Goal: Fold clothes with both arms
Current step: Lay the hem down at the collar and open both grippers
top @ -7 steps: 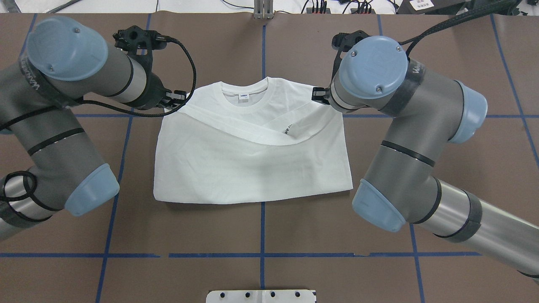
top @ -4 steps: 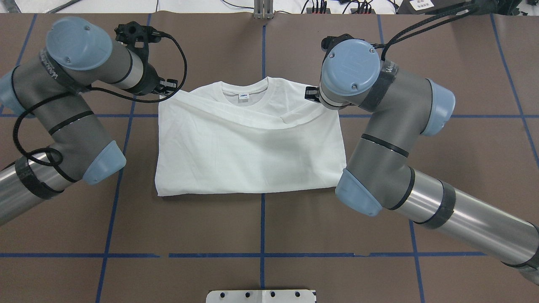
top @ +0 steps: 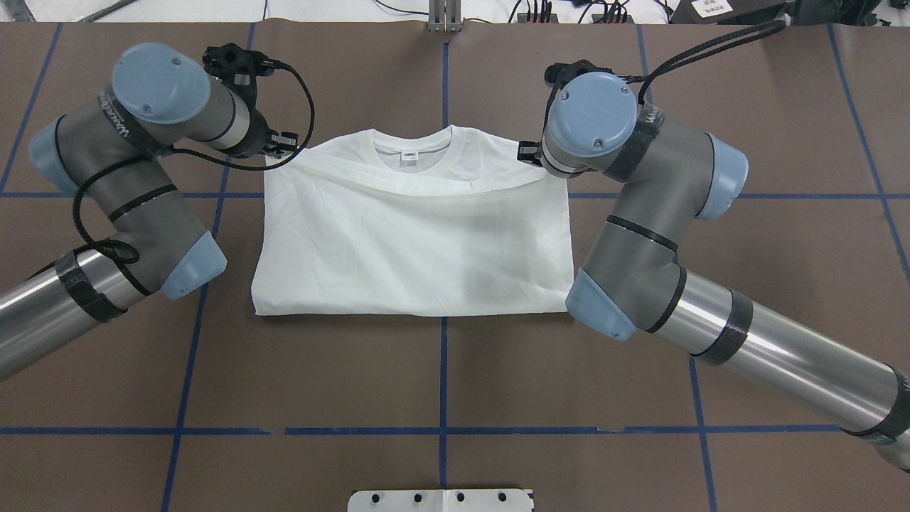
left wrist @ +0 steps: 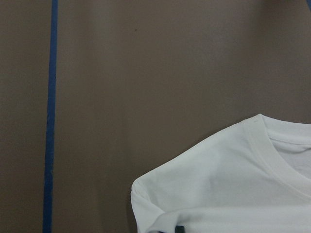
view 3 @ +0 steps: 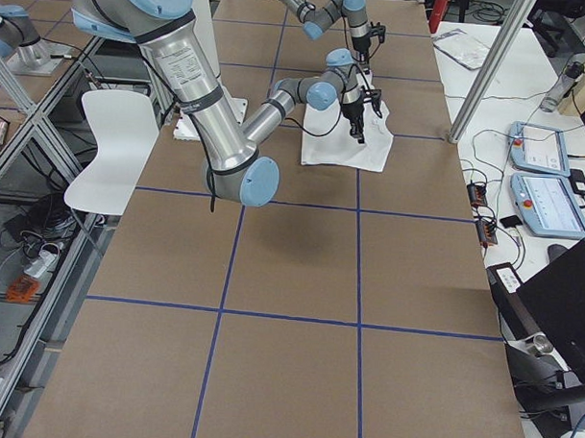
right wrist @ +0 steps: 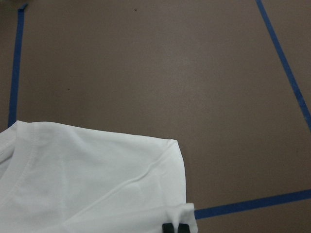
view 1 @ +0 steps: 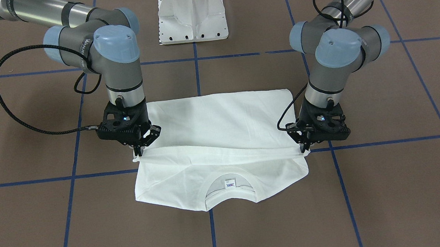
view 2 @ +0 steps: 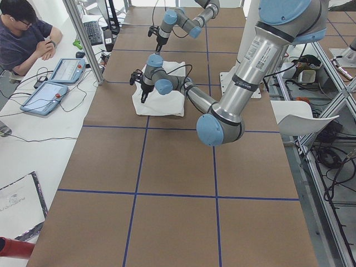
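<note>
- The white shirt (top: 412, 242) lies flat in the middle of the overhead view on the brown table (top: 441, 377). It is folded double, and its near edge runs straight across below the frame's centre.
- Its collar (top: 412, 146) points to the top of that frame. The edge of the top layer crosses the shirt just below the collar, sagging slightly in the middle.
- A small label (view 1: 230, 184) shows inside the neck opening, at lower centre of the front-facing view.
- The left gripper (view 1: 305, 145) is right of centre in the front-facing view and points straight down. Its fingers are pinched together on the corner of the top layer.
- The right gripper (view 1: 138, 148), left of centre in the same view, is clamped likewise on the opposite corner, where the cloth gathers into a small peak.
- Each wrist view shows a shoulder of the shirt low in the frame, with dark fingertips (right wrist: 167, 227) at the bottom edge against the cloth.
- Blue tape lines (top: 442, 85) divide the table into squares.
- A white base (view 1: 192, 13) stands at top centre of the front-facing view.
- A seated person (view 2: 25, 39) is at the upper left of the left side view.
</note>
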Robot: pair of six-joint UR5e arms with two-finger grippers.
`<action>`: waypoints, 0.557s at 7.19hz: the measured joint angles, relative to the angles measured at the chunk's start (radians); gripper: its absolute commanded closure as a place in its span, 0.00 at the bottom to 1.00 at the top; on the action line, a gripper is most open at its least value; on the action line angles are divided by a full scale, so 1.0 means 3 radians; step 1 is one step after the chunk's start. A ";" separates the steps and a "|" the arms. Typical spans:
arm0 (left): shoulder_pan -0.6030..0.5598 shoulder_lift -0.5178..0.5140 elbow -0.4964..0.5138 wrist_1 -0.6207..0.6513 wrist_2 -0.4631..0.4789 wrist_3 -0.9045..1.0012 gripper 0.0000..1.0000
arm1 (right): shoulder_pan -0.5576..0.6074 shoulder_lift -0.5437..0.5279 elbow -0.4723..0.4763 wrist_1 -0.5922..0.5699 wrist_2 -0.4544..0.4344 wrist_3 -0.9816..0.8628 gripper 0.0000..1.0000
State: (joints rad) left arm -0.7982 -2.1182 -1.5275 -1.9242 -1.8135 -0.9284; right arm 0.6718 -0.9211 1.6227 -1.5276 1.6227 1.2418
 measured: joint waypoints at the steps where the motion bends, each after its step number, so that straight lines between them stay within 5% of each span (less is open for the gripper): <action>1: 0.0034 -0.0007 0.0025 -0.0002 0.0011 -0.0001 1.00 | 0.0011 -0.0037 -0.0002 0.0005 0.0005 -0.0032 1.00; 3: 0.0067 0.0003 0.0038 0.0000 0.0016 0.0001 1.00 | 0.0016 -0.0097 -0.0004 -0.0002 0.0013 -0.0084 1.00; 4: 0.0071 0.0011 0.0038 0.0001 0.0015 0.0009 0.60 | 0.0029 -0.0114 -0.0004 -0.0011 0.0041 -0.0088 0.21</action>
State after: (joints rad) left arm -0.7769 -2.1148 -1.5161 -1.9238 -1.8090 -0.9257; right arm 0.6805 -0.9554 1.6215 -1.5310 1.6351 1.2153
